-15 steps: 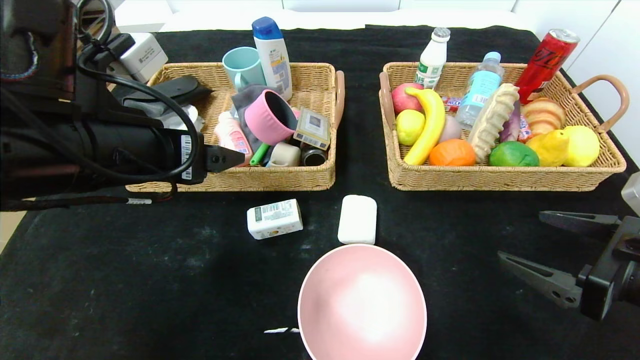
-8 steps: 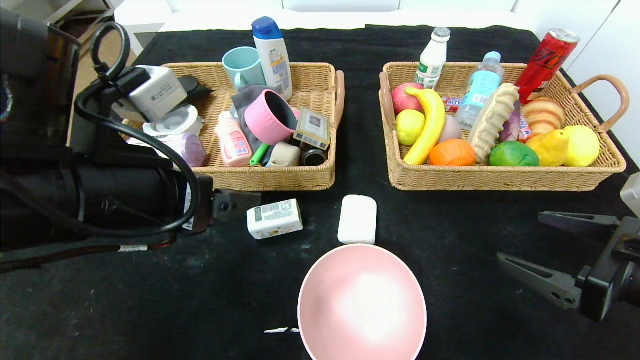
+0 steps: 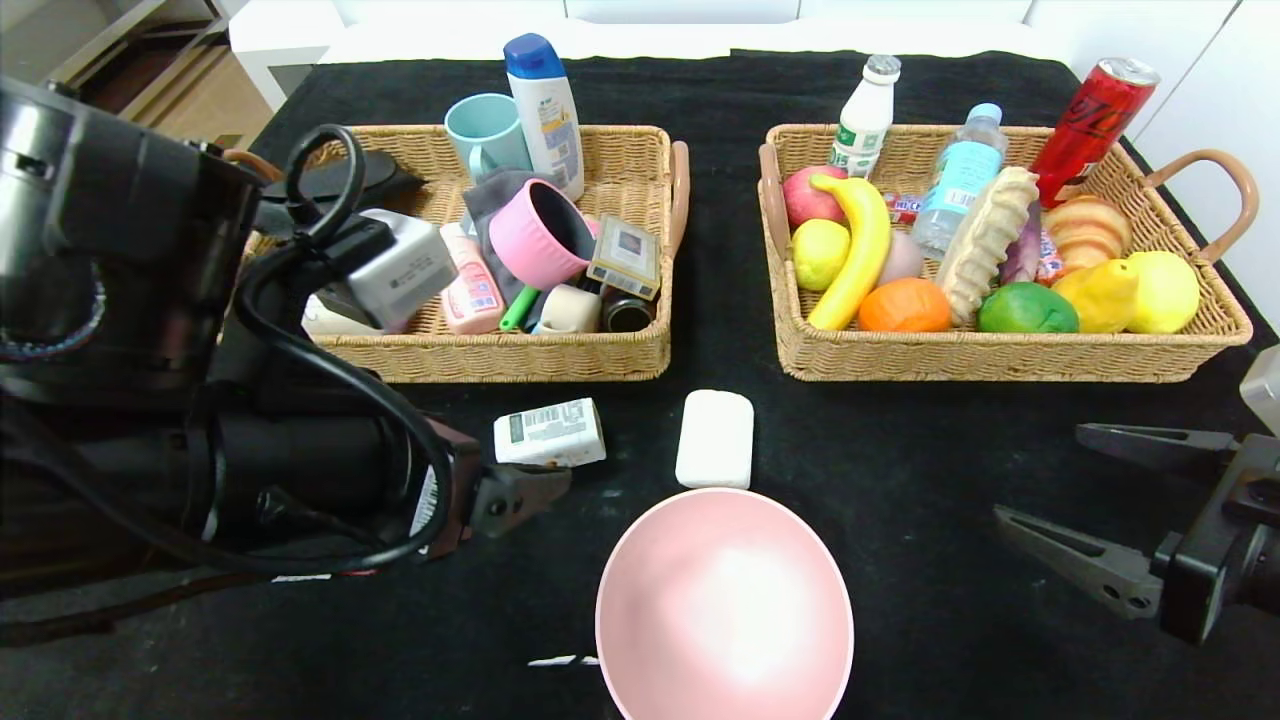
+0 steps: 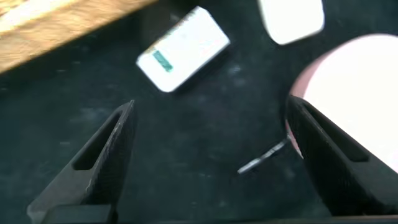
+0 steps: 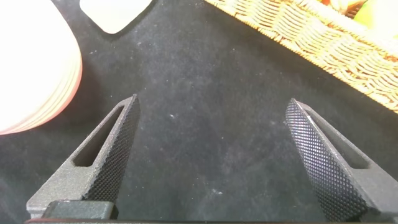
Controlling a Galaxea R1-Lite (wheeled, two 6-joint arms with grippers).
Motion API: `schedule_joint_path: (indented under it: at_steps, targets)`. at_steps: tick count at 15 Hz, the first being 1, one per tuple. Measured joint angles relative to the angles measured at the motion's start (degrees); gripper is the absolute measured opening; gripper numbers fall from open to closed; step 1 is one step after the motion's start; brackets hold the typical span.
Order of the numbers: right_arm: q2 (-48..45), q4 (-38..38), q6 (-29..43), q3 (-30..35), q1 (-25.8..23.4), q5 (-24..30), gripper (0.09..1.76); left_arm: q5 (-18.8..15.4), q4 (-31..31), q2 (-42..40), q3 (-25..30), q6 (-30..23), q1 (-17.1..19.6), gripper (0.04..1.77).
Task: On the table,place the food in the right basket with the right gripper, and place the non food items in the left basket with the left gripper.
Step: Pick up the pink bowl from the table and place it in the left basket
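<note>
We saw the left gripper [image 4: 208, 155], a black two-finger claw on a bulky black arm, hanging low over the black-clothed table [image 3: 900, 450] with its tapered jaws spread wide and holding nothing. In the left wrist view the gap between its fingers framed bare cloth, with the small white box with green print and a barcode [image 4: 183, 48] just beyond the tips and the big pink bowl [image 4: 354, 93] at one finger, though we could not tell whether they touched. From the head view, that box [image 3: 549, 433] lay on the table in front of the left basket [image 3: 520, 355], a tan woven wicker tray already crowded with non-food things, among them a pink bottle with a white cap [image 3: 468, 278]. The plain white rounded bar [image 3: 714, 438] lay beside the box, apart from it, and its near end lay just short of the far rim of the pink bowl [image 3: 724, 605]. The round orange fruit [image 3: 904, 305] sat inside the right basket [image 3: 1000, 355], the matching wicker tray, among other fruit. The right gripper [image 3: 1100, 500] hovered near the table's right edge, jaws also parted and empty.
</note>
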Motion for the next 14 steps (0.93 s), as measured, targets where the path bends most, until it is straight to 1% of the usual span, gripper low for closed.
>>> schedule_joint_path:
  at_steps: [3,7,10,14]
  targets:
    - [0.20,0.00,0.00,0.02,0.05,0.00,1.71,0.22,-0.38,2.73,0.10,0.20,-3.72,1.70]
    - [0.35,0.00,0.00,0.00,0.02,0.00,1.71,1.11,-0.63,7.13,-1.74,0.13,-7.91,1.71]
    - [0.27,0.00,0.00,-0.11,-0.17,0.00,1.71,1.02,-0.05,9.18,-2.05,-0.50,-9.51,1.71]
    - [0.24,0.00,-0.01,-0.17,-0.35,0.00,1.71,0.96,0.02,11.33,-1.69,-0.67,-10.70,1.71]
